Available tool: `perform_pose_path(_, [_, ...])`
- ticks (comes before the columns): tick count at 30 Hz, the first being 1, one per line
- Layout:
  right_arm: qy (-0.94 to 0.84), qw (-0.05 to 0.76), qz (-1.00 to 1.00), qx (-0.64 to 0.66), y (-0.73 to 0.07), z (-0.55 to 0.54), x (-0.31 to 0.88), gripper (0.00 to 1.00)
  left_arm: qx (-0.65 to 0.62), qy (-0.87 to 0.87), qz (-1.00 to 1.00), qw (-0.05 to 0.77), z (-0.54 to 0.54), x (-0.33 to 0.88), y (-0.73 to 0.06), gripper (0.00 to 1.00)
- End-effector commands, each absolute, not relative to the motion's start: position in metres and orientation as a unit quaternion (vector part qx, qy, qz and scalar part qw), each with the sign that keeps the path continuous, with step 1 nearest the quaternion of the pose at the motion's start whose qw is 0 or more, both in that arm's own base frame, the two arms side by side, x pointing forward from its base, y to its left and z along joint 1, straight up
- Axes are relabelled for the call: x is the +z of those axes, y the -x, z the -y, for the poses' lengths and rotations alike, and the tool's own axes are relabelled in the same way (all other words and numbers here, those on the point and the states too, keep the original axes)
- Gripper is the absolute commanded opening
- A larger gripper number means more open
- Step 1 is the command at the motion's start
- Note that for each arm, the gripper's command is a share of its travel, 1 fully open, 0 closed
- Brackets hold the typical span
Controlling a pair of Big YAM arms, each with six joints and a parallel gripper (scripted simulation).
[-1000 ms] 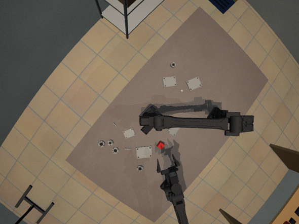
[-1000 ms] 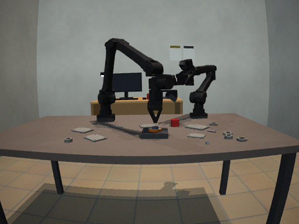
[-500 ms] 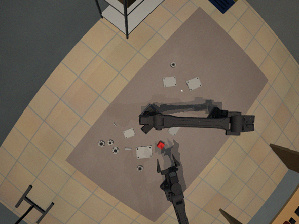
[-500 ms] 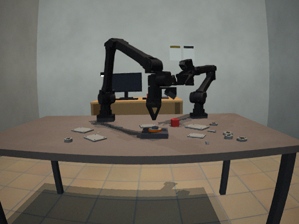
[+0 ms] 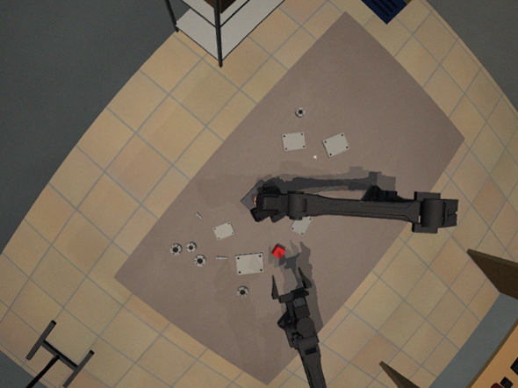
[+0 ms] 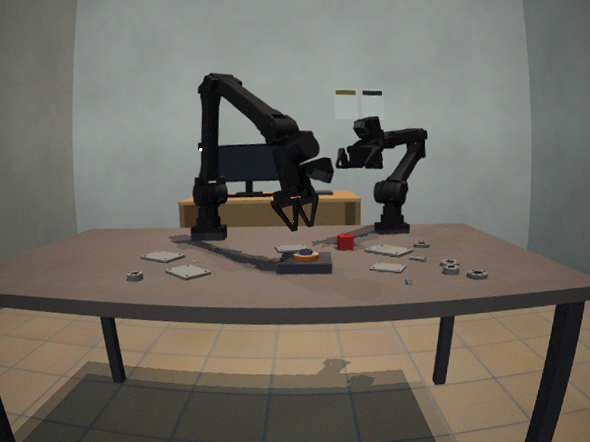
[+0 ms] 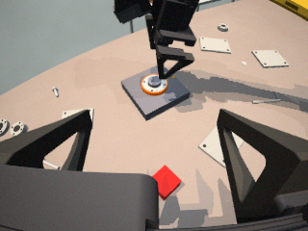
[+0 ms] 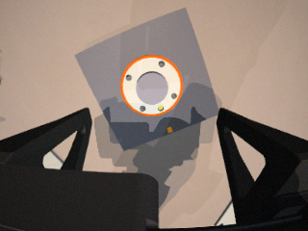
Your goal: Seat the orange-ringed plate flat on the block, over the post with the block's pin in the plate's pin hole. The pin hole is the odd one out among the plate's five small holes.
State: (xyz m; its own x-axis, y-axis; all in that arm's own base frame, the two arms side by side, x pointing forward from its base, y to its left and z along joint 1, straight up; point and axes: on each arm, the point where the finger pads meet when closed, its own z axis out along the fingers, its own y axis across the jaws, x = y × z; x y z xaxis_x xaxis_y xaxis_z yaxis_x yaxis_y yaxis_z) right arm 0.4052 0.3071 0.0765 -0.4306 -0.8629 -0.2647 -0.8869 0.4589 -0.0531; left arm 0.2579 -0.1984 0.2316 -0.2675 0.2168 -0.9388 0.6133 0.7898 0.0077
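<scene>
The orange-ringed plate lies on the dark grey block [image 8: 187, 45] with the grey post showing through its centre hole. One of its small holes, on the side nearest my right gripper, shows a yellow dot [image 8: 160, 108]. The plate also shows in the exterior view [image 6: 305, 255] and in the left wrist view [image 7: 154, 84]. My right gripper [image 8: 154, 115] [image 6: 294, 222] is open and empty, straight above the plate and clear of it. My left gripper [image 7: 154, 115] [image 6: 342, 159] is open and empty, held high and well back from the block.
A red cube [image 5: 277, 251] sits between the block and my left gripper [image 5: 286, 277]. Several flat grey square plates [image 5: 249, 263] [image 5: 293, 141], round flanges [image 5: 199, 260] and small bolts [image 5: 221, 257] lie scattered on the table.
</scene>
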Motion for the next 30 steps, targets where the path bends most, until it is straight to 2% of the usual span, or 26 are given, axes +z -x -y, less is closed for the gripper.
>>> perform_pose_path(1, [0.425,0.189,-0.883,0.069,-0.407,-0.313,0.083,1.00,-0.188,-0.262,-0.770,0.551,0.200,0.246,-0.261,1.00])
perform_pose_path(11, [0.297,0.290,-0.903,0.110,-0.400,-0.315,0.086,1.00,-0.188,-0.262,-0.770,0.551,0.200,0.246,-0.261,1.00])
perform_pose_path(30, [0.305,0.296,-0.899,0.100,-0.409,-0.314,0.085,1.00,-0.188,-0.262,-0.770,0.551,0.200,0.246,-0.261,1.00])
